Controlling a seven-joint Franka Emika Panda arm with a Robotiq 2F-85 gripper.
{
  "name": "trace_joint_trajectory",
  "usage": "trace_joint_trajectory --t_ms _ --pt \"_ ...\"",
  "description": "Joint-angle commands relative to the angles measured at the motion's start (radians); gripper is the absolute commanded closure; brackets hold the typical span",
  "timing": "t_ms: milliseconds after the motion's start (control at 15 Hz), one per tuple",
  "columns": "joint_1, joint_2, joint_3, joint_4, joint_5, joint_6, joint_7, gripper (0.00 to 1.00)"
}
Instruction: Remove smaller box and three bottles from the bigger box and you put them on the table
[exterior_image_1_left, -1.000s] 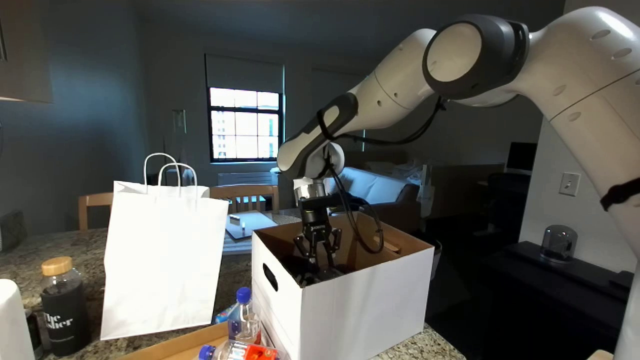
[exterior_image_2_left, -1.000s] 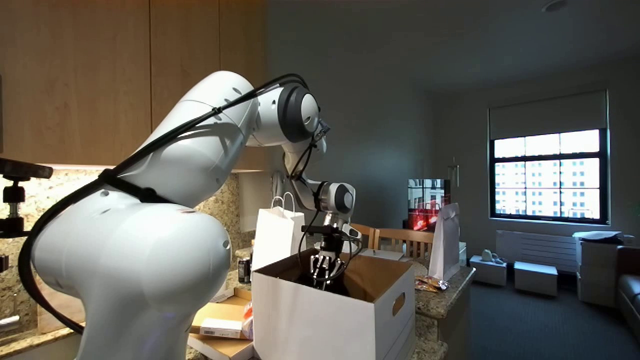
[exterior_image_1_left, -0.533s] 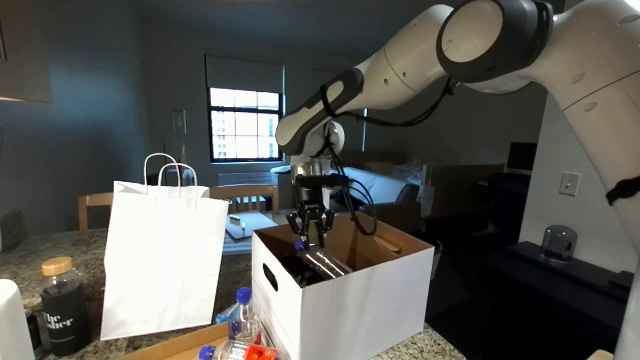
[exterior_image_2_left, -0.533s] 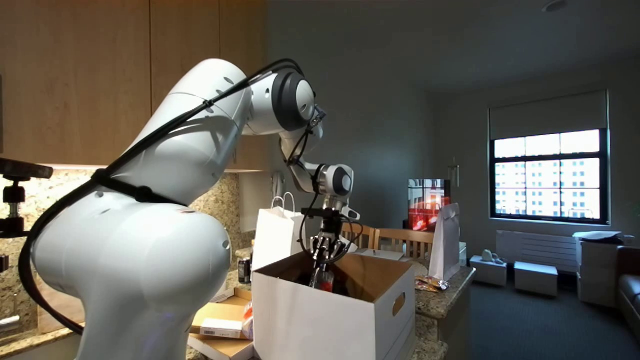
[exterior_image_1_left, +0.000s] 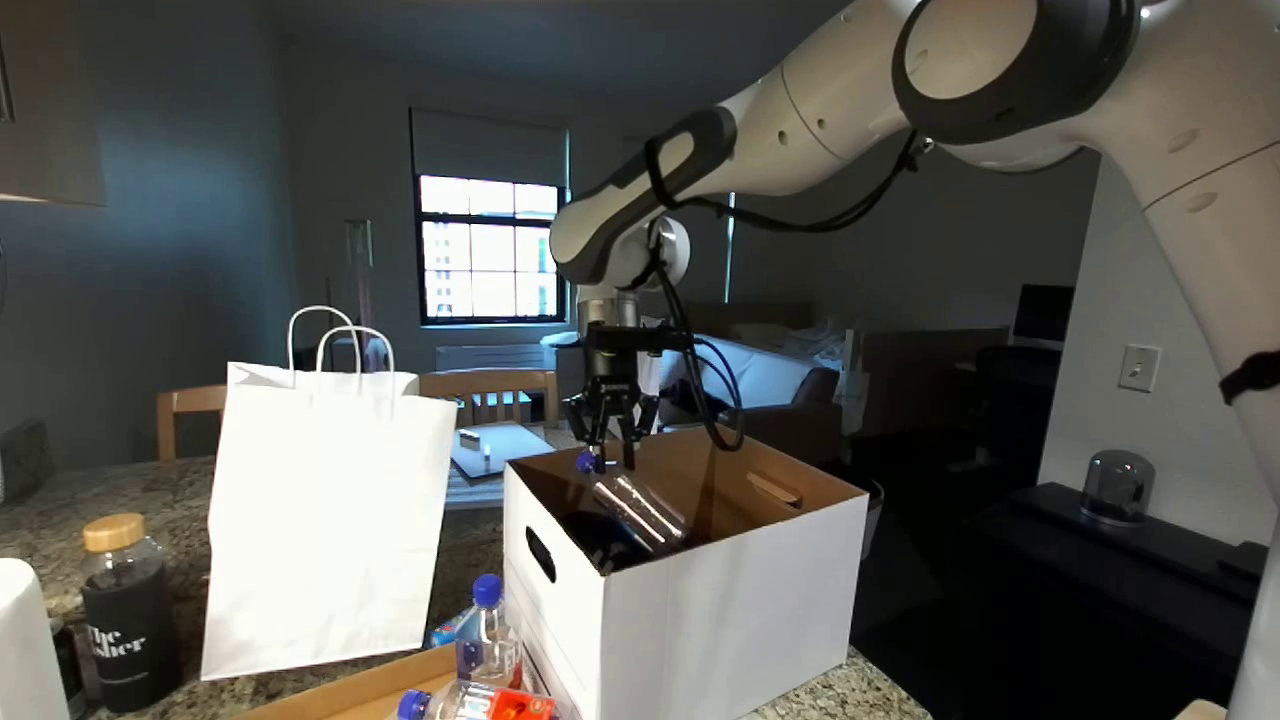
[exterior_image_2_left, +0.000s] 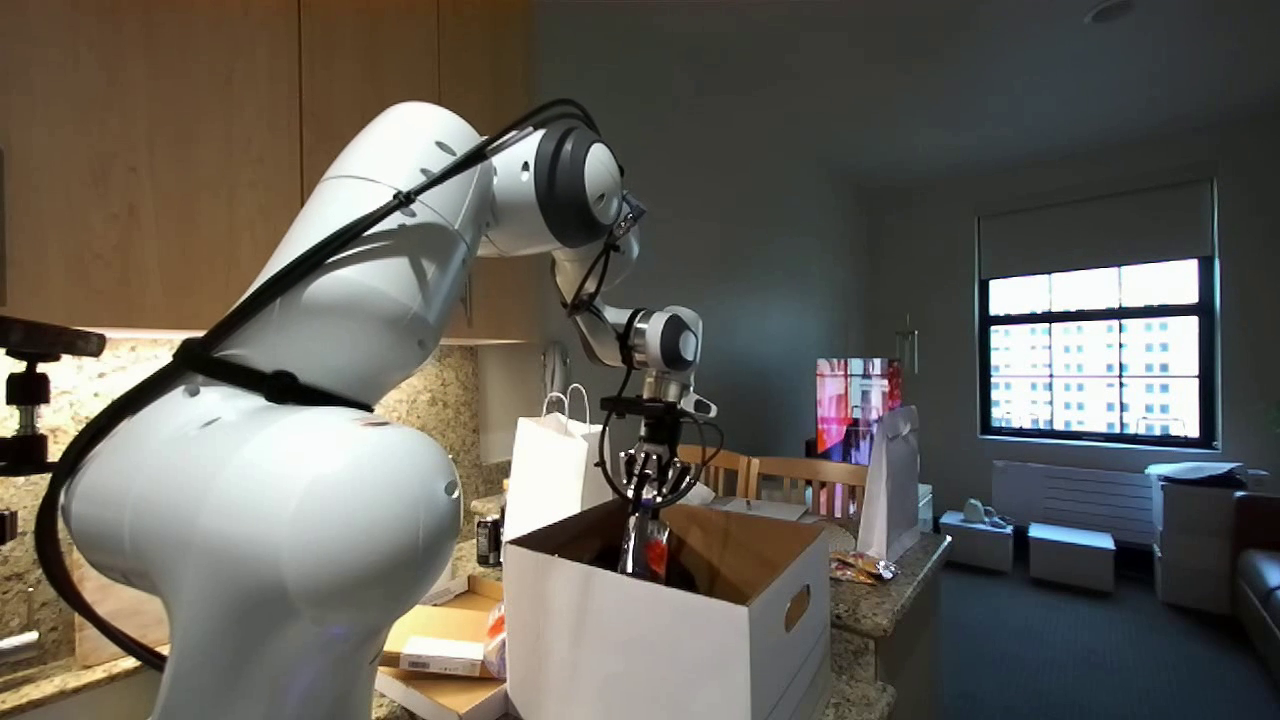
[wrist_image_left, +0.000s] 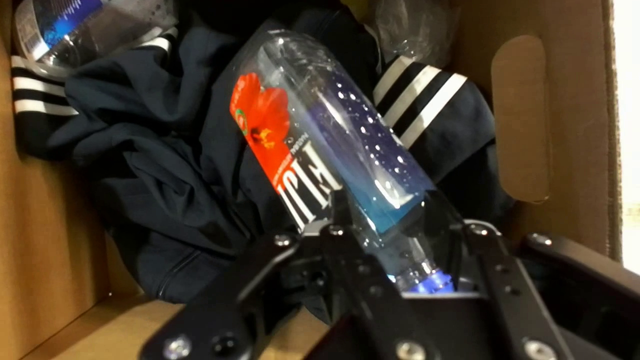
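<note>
My gripper (wrist_image_left: 390, 205) is shut on the neck end of a clear bottle (wrist_image_left: 320, 125) with a blue cap and a red flower label. The bottle hangs tilted; its lower part is below the rim of the bigger box (exterior_image_1_left: 730, 600), a white carton. In the wrist view another clear bottle (wrist_image_left: 100, 30) with a blue label lies on dark clothing in that box. Outside, one bottle (exterior_image_1_left: 488, 640) stands upright and another (exterior_image_1_left: 490, 703) lies on its side. Speckled stone forms the table (exterior_image_1_left: 850, 695). Which thing is the smaller box I cannot tell.
An open brown carton (exterior_image_2_left: 470, 610) with a flat white box (exterior_image_2_left: 440, 655) sits beside the bigger box. A white paper bag (exterior_image_1_left: 330, 520) and a dark jar (exterior_image_1_left: 128, 620) stand on the counter. Crumpled clear plastic (wrist_image_left: 415, 30) shows in the bigger box's corner.
My gripper has risen in both exterior views and drifted slightly left in the first. The held bottle, hidden in the box at first, has come up with it and now shows near the rim. The grip looks unchanged.
</note>
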Motion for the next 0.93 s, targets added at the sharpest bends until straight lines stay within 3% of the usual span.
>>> trace_joint_trajectory --t_ms 0,867 --pt "-0.001 -0.056 0.016 -0.027 -0.003 0.054 -0.033 0.85" --pt "0.045 -0.173 0.062 -0.072 -0.032 0.355 -0.036 0.85"
